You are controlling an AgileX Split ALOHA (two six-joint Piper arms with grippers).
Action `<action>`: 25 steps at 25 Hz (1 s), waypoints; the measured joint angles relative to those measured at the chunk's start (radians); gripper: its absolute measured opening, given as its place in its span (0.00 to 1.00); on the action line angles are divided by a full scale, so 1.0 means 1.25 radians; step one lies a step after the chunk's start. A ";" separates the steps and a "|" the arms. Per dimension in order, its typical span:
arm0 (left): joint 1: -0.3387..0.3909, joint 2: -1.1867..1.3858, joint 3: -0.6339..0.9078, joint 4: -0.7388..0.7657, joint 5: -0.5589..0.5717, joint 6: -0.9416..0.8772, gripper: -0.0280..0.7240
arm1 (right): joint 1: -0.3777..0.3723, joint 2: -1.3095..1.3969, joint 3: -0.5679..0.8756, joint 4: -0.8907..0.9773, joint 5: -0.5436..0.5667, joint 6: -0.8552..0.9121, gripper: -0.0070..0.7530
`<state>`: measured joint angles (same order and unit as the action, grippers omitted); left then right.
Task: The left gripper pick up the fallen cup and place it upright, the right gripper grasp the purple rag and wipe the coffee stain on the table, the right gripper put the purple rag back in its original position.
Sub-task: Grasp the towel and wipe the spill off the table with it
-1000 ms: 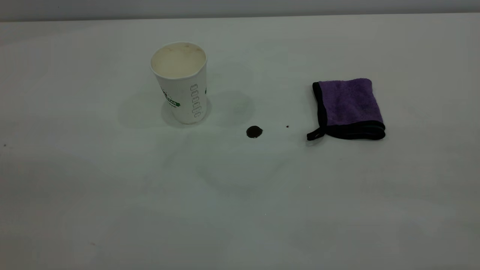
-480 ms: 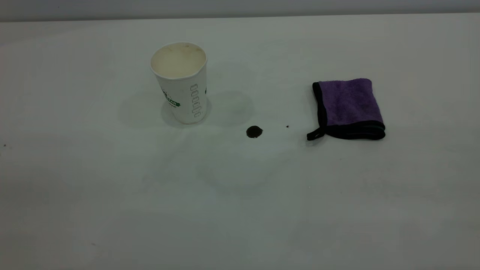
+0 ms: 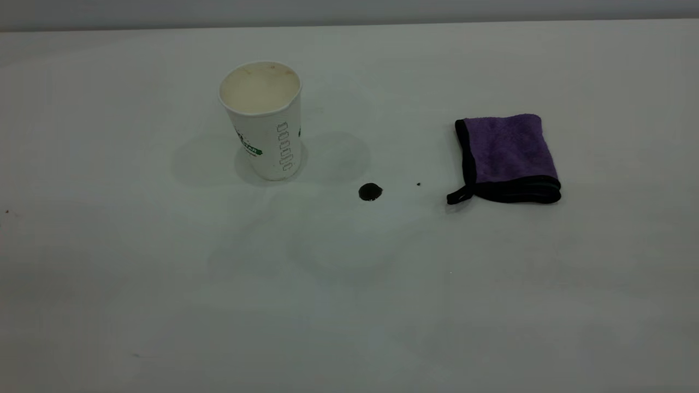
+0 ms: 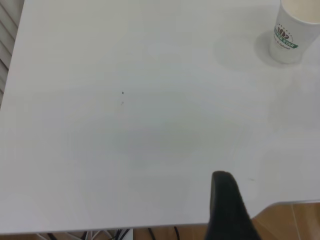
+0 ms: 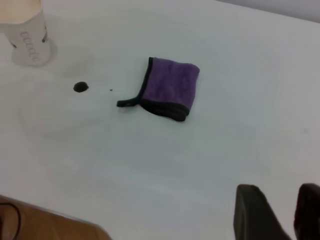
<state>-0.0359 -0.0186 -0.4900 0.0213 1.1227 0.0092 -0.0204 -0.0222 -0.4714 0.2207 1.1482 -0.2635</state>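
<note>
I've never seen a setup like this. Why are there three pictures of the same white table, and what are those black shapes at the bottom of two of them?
It is one moment seen by three cameras on a two-armed robot. The wide picture comes from a camera outside the robot, looking down at the table; neither arm shows in it. The other two come from cameras on the arms' wrists, so each sees a bit of its own gripper at the edge of its picture: the left gripper in one, the right gripper, fingers apart, in the other.

On the table a paper cup stands upright. Between it and the folded purple rag lies a small dark coffee stain, touching neither. Both grippers hang near the table's edge, far from these things, and neither holds anything.
</note>
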 joint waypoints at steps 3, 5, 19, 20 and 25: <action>0.021 -0.001 0.000 0.000 0.000 0.000 0.72 | 0.000 0.024 -0.018 0.013 0.000 -0.002 0.36; 0.046 -0.001 0.000 0.000 0.000 0.000 0.72 | 0.000 0.072 -0.036 0.017 -0.002 -0.013 0.42; 0.059 -0.001 0.000 0.001 0.001 0.000 0.72 | 0.000 0.620 -0.078 0.347 -0.284 -0.391 0.73; 0.059 -0.001 0.000 0.001 0.001 0.000 0.72 | 0.000 0.673 -0.086 0.356 -0.296 -0.406 0.73; 0.059 -0.001 0.000 0.001 0.001 0.000 0.72 | 0.028 0.909 -0.146 0.378 -0.363 -0.443 0.73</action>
<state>0.0375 -0.0193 -0.4900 0.0219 1.1238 0.0092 0.0149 1.1135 -0.6533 0.6930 0.6939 -0.8176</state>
